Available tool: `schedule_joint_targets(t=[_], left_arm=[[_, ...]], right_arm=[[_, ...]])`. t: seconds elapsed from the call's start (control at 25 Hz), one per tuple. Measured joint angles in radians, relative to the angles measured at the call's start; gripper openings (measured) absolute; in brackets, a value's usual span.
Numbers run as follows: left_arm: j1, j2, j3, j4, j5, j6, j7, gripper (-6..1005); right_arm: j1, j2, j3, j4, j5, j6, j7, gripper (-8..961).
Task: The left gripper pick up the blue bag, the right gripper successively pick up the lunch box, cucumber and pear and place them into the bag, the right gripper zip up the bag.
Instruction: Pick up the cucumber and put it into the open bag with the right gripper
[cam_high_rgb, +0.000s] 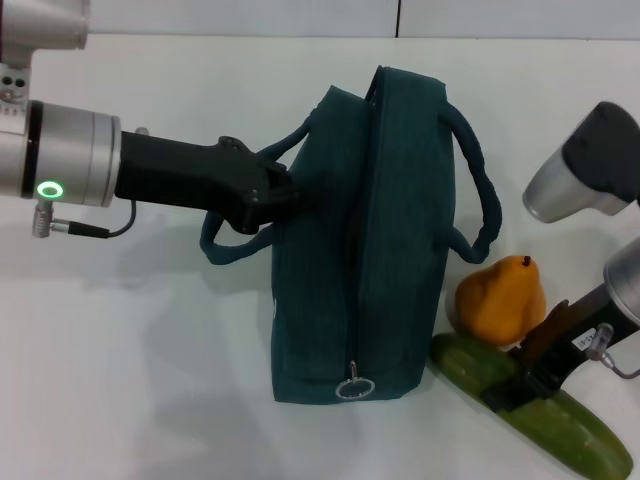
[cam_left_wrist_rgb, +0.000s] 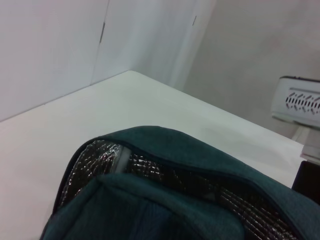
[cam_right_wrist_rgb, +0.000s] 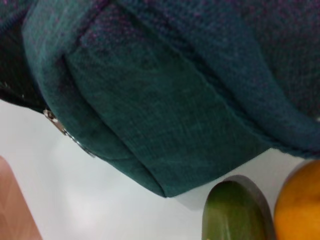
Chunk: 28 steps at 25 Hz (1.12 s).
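The blue bag (cam_high_rgb: 370, 250) stands in the middle of the white table, its zipper running along the top and its silver ring pull (cam_high_rgb: 355, 388) at the near end. My left gripper (cam_high_rgb: 278, 197) reaches in from the left and is shut on the bag's left edge. The left wrist view looks into the bag's mouth (cam_left_wrist_rgb: 165, 170) with its silver foil lining. The pear (cam_high_rgb: 500, 300) sits just right of the bag. The cucumber (cam_high_rgb: 545, 415) lies in front of the pear, with my right gripper (cam_high_rgb: 520, 385) down on its middle. The bag (cam_right_wrist_rgb: 165, 110), cucumber tip (cam_right_wrist_rgb: 235, 212) and pear (cam_right_wrist_rgb: 300, 205) show in the right wrist view. The lunch box is out of view.
The right arm's silver and black links (cam_high_rgb: 590, 165) hang over the table at the right, above the pear. A white part of my right arm shows at the right in the left wrist view. Bare table (cam_high_rgb: 130, 350) lies left of the bag.
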<state>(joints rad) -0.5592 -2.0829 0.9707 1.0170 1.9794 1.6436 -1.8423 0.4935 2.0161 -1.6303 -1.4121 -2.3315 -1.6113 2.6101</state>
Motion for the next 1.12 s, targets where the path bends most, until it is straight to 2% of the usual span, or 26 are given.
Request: schedule_joint_targets(t=[0.4, 0.72, 0.96, 1.12], left_arm=[[0.006, 0.001, -0.005, 0.0, -0.001, 0.001, 0.003, 40], [-0.002, 0.003, -0.021, 0.0, -0.007, 0.0, 0.003, 40], [-0.009, 0.002, -0.026, 0.008, -0.024, 0.0, 0.003, 40], [-0.017, 0.003, -0.025, 0.01, -0.034, 0.0, -0.002, 40]], right_arm=[[-0.054, -0.004, 0.169, -0.005, 0.148, -0.043, -0.179, 530], [-0.098, -0.004, 0.419, 0.05, 0.375, -0.226, -0.446, 530], [-0.079, -0.006, 0.686, 0.249, 0.564, -0.376, -0.718, 531], [-0.037, -0.009, 0.775, 0.415, 0.649, -0.361, -0.828, 531]])
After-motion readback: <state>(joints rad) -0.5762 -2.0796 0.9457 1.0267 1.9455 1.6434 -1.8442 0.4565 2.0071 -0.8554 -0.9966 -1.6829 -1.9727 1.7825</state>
